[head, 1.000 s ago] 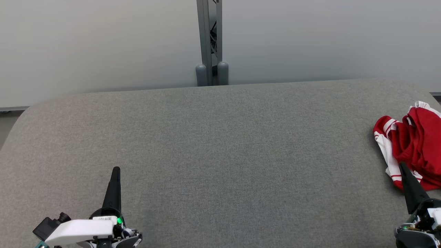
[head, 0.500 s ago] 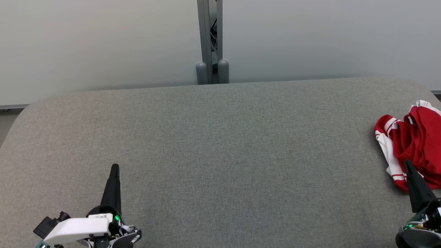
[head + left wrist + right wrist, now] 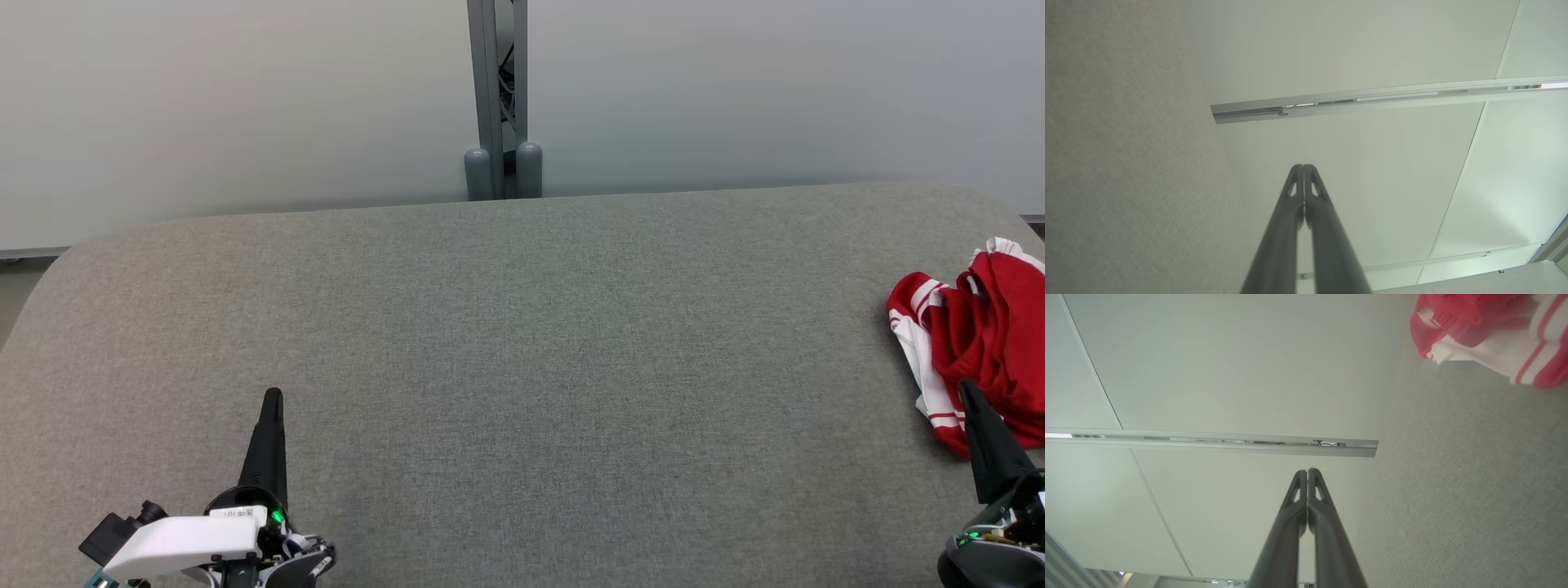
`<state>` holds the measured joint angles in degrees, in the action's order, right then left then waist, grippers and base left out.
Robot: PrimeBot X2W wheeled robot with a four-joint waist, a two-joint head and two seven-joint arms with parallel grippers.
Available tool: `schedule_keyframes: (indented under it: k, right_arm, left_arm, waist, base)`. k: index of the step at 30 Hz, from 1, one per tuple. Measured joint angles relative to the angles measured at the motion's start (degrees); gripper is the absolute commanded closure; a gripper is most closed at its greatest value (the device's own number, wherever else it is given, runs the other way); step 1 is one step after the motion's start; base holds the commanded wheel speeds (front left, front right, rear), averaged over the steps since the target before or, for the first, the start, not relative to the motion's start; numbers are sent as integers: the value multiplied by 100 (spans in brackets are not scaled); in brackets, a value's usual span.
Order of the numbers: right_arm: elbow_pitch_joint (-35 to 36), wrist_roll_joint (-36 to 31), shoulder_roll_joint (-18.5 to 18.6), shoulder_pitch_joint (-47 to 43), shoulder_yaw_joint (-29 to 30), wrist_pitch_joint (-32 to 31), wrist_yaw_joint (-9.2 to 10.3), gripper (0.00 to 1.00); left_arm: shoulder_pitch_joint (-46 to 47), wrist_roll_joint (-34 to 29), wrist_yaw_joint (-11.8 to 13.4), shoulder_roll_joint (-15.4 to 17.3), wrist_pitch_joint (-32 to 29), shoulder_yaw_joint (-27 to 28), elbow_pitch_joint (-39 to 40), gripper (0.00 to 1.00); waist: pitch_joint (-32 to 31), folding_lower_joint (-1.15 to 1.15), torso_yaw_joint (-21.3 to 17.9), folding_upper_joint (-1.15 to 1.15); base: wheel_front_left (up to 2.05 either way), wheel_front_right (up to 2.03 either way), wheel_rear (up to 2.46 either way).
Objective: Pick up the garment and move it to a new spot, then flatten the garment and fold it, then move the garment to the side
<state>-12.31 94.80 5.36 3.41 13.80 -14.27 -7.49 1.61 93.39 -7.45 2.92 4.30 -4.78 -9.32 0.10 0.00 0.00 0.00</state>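
Note:
A crumpled red garment (image 3: 984, 343) with white stripes lies at the far right edge of the grey table (image 3: 522, 343); its corner also appears at the top right of the right wrist view (image 3: 1494, 339). My right gripper (image 3: 969, 390) is shut and empty, its tip overlapping the garment's near edge in the head view. In its own view the fingers (image 3: 1307, 473) are pressed together, pointing at the wall. My left gripper (image 3: 273, 398) is shut and empty at the lower left, over bare table, with its fingers (image 3: 1303, 169) together.
A grey metal post (image 3: 496, 98) stands behind the table's far edge in front of pale wall panels. The table's rounded corners lie at the far left and far right. The wide fabric surface between the grippers is bare.
Since a second ago the whole head view has shifted slightly, so the camera has moved a little. Over the last half second nothing has visibly changed.

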Motion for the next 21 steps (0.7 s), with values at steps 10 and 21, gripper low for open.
schedule_keyframes:
  k: [10,21]
  right_arm:
    - [-2,-22,-13,9,23,-33,0,100]
    - [-4,-48,-34,13,49,-44,0,100]
  left_arm:
    - [0,-1,0,-1,-1,2,0,100]
    - [0,-1,0,-1,-7,7,0,100]
  waist:
    - [0,0,0,0]
    - [0,0,0,0]
  base:
    - [0,0,0]
    - [0,0,0]
